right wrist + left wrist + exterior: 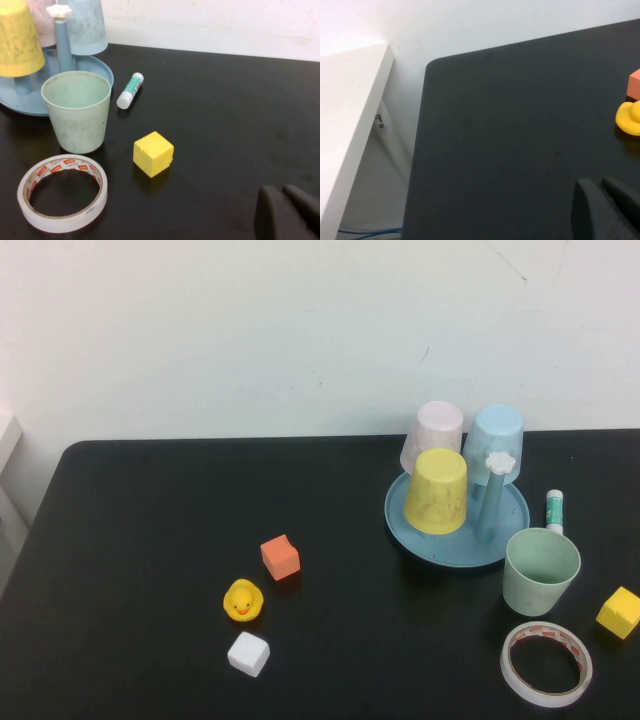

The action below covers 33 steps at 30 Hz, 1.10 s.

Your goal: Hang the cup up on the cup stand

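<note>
The pale mint-green cup [541, 570] stands upright, mouth up, on the black table just right of the cup stand; it also shows in the right wrist view [77, 110]. The cup stand [457, 525] is a round light blue tray; one free blue peg with a white flower cap [498, 464] rises at its right side, also seen in the right wrist view [60, 35]. My right gripper [281, 192] is shut and empty, high over the table well away from the cup. My left gripper [600, 186] is shut and empty near the table's left part. Neither arm shows in the high view.
Yellow [437, 490], pink [433, 432] and light blue [494, 438] cups hang upside down on the stand. A tape roll [546, 663], yellow cube [619, 612] and glue stick [555, 510] lie near the mint cup. An orange cube [280, 557], duck [243, 600] and white cube [248, 653] lie left.
</note>
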Motion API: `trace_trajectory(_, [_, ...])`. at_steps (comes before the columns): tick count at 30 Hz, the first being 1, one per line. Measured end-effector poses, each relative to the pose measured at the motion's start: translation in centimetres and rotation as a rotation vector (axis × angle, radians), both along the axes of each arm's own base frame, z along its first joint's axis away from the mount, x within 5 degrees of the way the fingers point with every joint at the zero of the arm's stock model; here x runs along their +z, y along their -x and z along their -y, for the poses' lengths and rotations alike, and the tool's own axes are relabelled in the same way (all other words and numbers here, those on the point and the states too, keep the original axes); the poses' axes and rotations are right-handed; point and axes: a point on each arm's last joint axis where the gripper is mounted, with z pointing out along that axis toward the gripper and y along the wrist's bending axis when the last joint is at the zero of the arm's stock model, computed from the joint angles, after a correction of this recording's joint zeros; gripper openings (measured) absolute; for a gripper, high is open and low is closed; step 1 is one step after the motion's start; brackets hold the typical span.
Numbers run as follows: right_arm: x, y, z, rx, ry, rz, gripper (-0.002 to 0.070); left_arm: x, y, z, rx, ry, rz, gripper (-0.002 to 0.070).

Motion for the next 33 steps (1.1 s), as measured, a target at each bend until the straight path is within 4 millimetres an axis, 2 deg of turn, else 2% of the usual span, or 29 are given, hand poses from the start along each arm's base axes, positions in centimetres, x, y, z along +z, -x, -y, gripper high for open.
trace_trajectory(12, [0.0, 0.0, 0.0, 0.000, 0.000, 0.004, -0.0001, 0.0, 0.0, 0.0, -0.001, -0.009, 0.003, -0.0001])
trace_trajectory(15, [0.3, -0.2, 0.0, 0.006, 0.002, 0.056, -0.0001, 0.3, -0.1, 0.0, -0.002, -0.029, 0.044, -0.0001])
trace_trajectory(17, [1.1, -0.4, -0.1, 0.014, 0.006, 0.149, -0.0001, 0.8, -0.2, 0.0, -0.006, -0.045, 0.102, -0.0001])
trace_trajectory(22, [4.0, -0.4, -0.4, 0.044, 0.020, 0.473, -0.0001, 3.8, -0.2, 0.3, -0.037, -0.051, 0.432, -0.0001])
trace_trajectory(26, [5.9, 0.1, -0.6, 0.063, 0.022, 0.684, -0.0001, 6.3, 0.6, 0.6, -0.068, -0.018, 0.722, -0.0001])
trace_trajectory(33, [7.5, 0.9, -0.7, 0.083, 0.023, 0.884, -0.0001, 9.1, 2.8, 1.1, -0.133, -0.002, 1.119, -0.0001])
